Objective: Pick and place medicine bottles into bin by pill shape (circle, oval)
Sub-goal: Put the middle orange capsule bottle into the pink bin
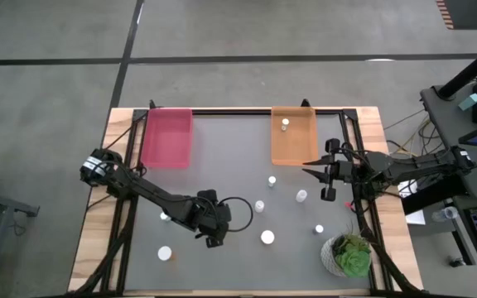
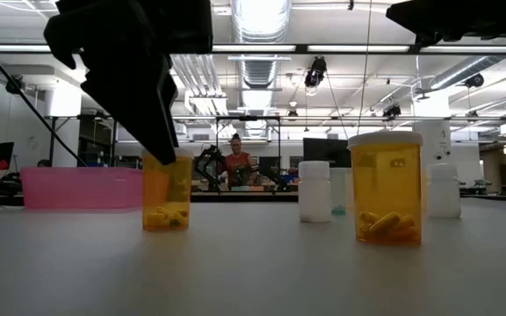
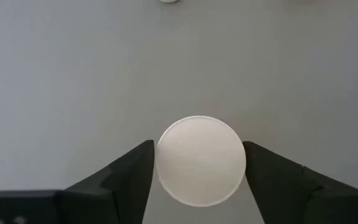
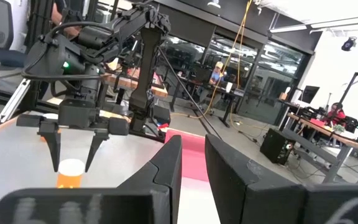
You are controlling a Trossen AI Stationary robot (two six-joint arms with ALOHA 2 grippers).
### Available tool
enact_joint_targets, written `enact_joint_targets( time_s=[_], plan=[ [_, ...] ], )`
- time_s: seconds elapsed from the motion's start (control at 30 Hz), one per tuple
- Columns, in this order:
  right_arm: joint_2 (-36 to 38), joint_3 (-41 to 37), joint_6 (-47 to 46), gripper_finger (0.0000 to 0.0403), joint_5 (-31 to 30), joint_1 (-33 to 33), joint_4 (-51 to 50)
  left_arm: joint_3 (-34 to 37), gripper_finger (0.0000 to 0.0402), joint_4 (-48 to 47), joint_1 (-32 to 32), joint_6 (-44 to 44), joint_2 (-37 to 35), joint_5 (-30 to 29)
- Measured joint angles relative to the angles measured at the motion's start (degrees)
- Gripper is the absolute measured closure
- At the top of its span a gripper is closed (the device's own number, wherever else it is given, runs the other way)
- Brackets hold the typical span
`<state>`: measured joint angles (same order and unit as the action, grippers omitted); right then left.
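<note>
My left gripper [image 1: 214, 240] stands near the table's front, fingers pointing down, closing on a small amber medicine bottle [image 2: 167, 200] with a white round cap [image 3: 199, 160]. The bottle holds yellow oblong pills and stands on the table. It also shows in the right wrist view [image 4: 71, 174]. My right gripper [image 1: 307, 171] hovers empty beside the orange bin [image 1: 292, 142], with a narrow gap between its fingers [image 4: 173, 155]. Several other white-capped bottles stand on the grey table, such as one near the table's middle [image 1: 267, 237] and one at the front left [image 1: 165, 253]. My left gripper has the bottle's white cap between its two fingers, one on each side of the cap's rim [image 3: 162, 165]. The fingers come from above, pointing down. The bottle stands upright with its base on the table [image 2: 167, 226].
A pink bin [image 1: 166, 136] stands at the far left. The orange bin at the far right holds one bottle [image 1: 285, 124]. A green plant in a white pot [image 1: 350, 255] stands at the front right. Loose bottles stand between the two arms [image 1: 302, 196].
</note>
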<state>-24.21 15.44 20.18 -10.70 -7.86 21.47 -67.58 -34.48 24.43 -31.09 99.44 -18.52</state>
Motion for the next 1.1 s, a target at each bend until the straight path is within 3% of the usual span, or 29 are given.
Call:
enact_joint_targets(
  time_s=[0.2,0.57,0.83,1.1],
  plan=[
    [0.0,0.0,0.1,0.0339,0.0,0.0,-0.1,0.0,0.0210,0.0,0.0,0.0,-0.1,0.2],
    [0.0,0.0,0.4,0.0339,0.0,0.0,-0.2,-4.5,0.0213,-5.6,-0.8,0.4,-2.6,1.3],
    [0.0,0.0,0.4,0.0339,0.0,0.0,-0.2,-5.2,0.0215,-8.6,-4.4,0.3,-10.6,-1.0],
    [0.0,0.0,0.4,0.0339,0.0,0.0,-0.2,-4.4,0.0207,-14.2,-12.6,-0.4,-19.8,-5.7]
  ],
)
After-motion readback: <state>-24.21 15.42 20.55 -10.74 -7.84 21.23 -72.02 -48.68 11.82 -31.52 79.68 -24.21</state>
